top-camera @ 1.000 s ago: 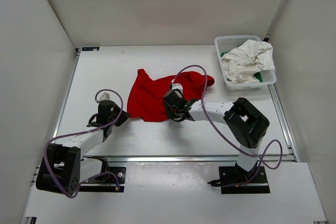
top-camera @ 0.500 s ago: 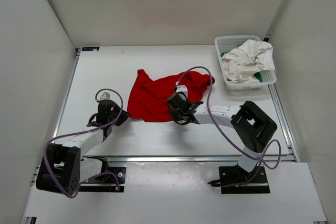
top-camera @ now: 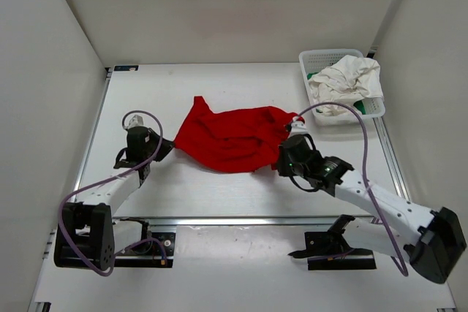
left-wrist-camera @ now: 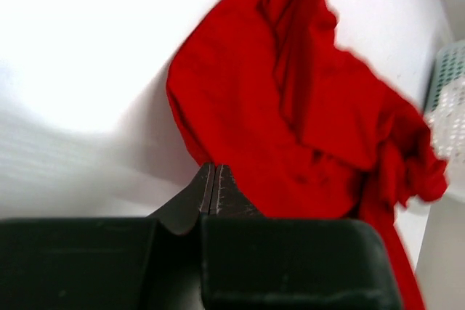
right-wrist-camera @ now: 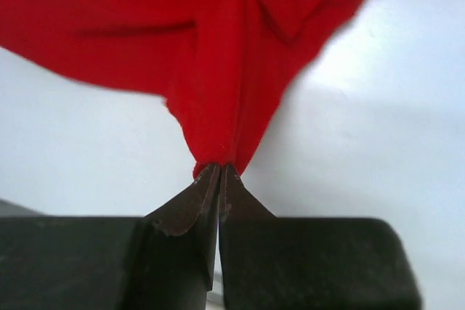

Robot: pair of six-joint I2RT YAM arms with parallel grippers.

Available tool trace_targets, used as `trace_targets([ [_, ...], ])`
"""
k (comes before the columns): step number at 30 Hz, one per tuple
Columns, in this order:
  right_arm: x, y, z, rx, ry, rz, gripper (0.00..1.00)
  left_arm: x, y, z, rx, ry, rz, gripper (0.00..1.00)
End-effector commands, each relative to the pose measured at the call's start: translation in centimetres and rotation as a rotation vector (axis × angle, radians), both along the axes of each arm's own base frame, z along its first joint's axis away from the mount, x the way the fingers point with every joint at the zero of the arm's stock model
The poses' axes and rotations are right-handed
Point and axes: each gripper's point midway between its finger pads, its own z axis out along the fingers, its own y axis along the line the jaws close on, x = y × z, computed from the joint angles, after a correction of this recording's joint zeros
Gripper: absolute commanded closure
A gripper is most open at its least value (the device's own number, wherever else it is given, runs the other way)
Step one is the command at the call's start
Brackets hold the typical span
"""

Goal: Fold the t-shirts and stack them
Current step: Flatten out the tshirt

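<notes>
Red t-shirt (top-camera: 234, 139) is strung out left to right across the middle of the desk (top-camera: 219, 188), bunched and wrinkly, not flat at all. Right tool (top-camera: 284, 154) is clamped tight on a pinch of cloth at the shirt's right end; the wrist view shows the fabric fanning straight out of the closed tips. Left tool (top-camera: 165, 147) is closed too, and the shirt's left corner runs right into it, so it looks pinched there as well. So the long axis runs tool to tool, and I'd guess pulling apart to flatten it comes next. The basket (top-camera: 311, 60) at the upper right holds the white t-shirt (top-camera: 344, 82) and a peek of the green t-shirt (top-camera: 360, 107), near the right end but not touching.
</notes>
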Motion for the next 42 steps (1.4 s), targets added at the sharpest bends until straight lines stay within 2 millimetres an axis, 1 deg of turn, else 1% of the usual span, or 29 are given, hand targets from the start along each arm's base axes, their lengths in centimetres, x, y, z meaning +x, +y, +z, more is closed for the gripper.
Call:
trace_targets([
  [1,-5.4,-3.2,-3.4,-0.1,0.193,0.069,1.0,2.0,0.7,4.0,0.015,-0.097,-0.002,1.0],
  [2,-6.5,-3.9,-3.6,-0.101,0.237,0.068,1.0,2.1,1.1,4.1,0.01,-0.088,0.002,1.0],
  [3,-7.1,-4.3,-3.8,-0.099,0.245,0.068,1.0,2.5,1.3,4.7,0.007,-0.103,0.002,1.0],
  [4,-8.3,-4.7,-4.4,-0.107,0.279,0.068,1.0,2.9,1.9,5.3,0.007,-0.115,0.013,1.0],
  [6,-9.7,-4.6,-5.1,-0.103,0.314,0.08,1.0,3.4,2.1,6.0,0.004,-0.117,0.019,1.0],
  [7,-10.1,-4.2,-5.0,-0.095,0.328,0.09,0.99,3.6,2.1,6.1,0.006,-0.115,0.017,1.0],
  [8,-10.7,-3.9,-5.4,-0.087,0.345,0.114,0.96,3.7,2.0,6.2,-0.002,-0.122,0.016,1.0],
  [9,-10.7,-3.9,-5.6,-0.084,0.358,0.105,0.92,3.5,1.7,5.7,-0.004,-0.112,0.009,1.0],
  [10,-10.8,-4.2,-6.1,-0.093,0.366,0.088,0.85,3.3,1.7,5.4,-0.014,-0.108,0.013,1.0],
  [11,-10.8,-3.9,-6.1,-0.083,0.36,0.091,0.76,3.3,1.6,5.2,-0.015,-0.109,0.009,1.0],
  [12,-10.6,-3.6,-5.9,-0.068,0.347,0.092,0.7,2.9,1.6,4.6,-0.02,-0.09,0.008,1.0],
  [13,-10.4,-3.9,-6.3,-0.06,0.349,0.068,0.64,2.9,1.6,4.5,-0.016,-0.092,0.009,1.0],
  [14,-9.6,-3.7,-5.7,-0.004,0.323,0.034,0.6,2.7,1.6,4.5,-0.018,-0.086,0.005,1.0],
  [15,-9.5,-4.0,-6.0,0.026,0.317,0.01,0.58,2.6,1.8,4.3,-0.01,-0.088,0.011,1.0],
  [16,-9.0,-4.1,-6.3,0.091,0.308,-0.023,0.58,2.5,1.5,4.6,-0.005,-0.097,0.002,1.0],
  [17,-8.6,-4.4,-7.1,0.153,0.318,-0.063,0.58,2.3,1.3,4.7,0.008,-0.102,-0.008,1.0],
  [18,-7.8,-4.1,-7.0,0.216,0.284,-0.08,0.58,2.3,1.5,4.8,0.022,-0.106,0.003,1.0],
  [20,-7.8,-5.4,-9.5,0.296,0.327,-0.173,0.62,2.0,1.0,4.7,0.028,-0.102,-0.023,1.0],
  [21,-7.1,-5.6,-9.4,0.324,0.302,-0.195,0.63,1.9,1.0,4.6,0.022,-0.101,-0.02,1.0],
  [22,-7.5,-5.9,-10.3,0.331,0.312,-0.209,0.65,1.8,0.7,4.4,0.02,-0.096,-0.028,1.0],
  [23,-7.4,-5.9,-10.6,0.347,0.312,-0.216,0.65,1.8,0.4,4.0,0.019,-0.09,-0.034,1.0],
  [24,-7.2,-5.6,-10.4,0.373,0.306,-0.211,0.64,1.8,0.3,4.1,0.016,-0.094,-0.039,1.0],
  [25,-7.4,-5.6,-10.9,0.371,0.322,-0.217,0.65,1.6,0.1,3.6,0.011,-0.081,-0.042,1.0],
  [26,-7.5,-5.1,-10.6,0.377,0.323,-0.199,0.65,1.7,-0.1,3.7,0.007,-0.084,-0.052,1.0],
  [28,-7.9,-5.0,-10.8,0.354,0.34,-0.198,0.65,1.6,-0.1,3.6,-0.001,-0.082,-0.044,1.0],
  [32,-9.2,-4.7,-11.1,0.31,0.384,-0.178,0.67,1.6,-0.1,3.9,0.019,-0.092,-0.054,1.0],
  [34,-10.3,-5.1,-11.7,0.269,0.424,-0.18,0.68,1.6,-0.3,4.1,0.014,-0.093,-0.053,1.0],
  [37,-11.3,-5.4,-12.3,0.232,0.453,-0.18,0.69,1.6,-0.5,4.0,0.009,-0.092,-0.06,1.0],
  [42,-11.6,-5.2,-13.1,0.224,0.483,-0.195,0.71,1.5,-0.7,3.7,-0.002,-0.089,-0.06,1.0],
])
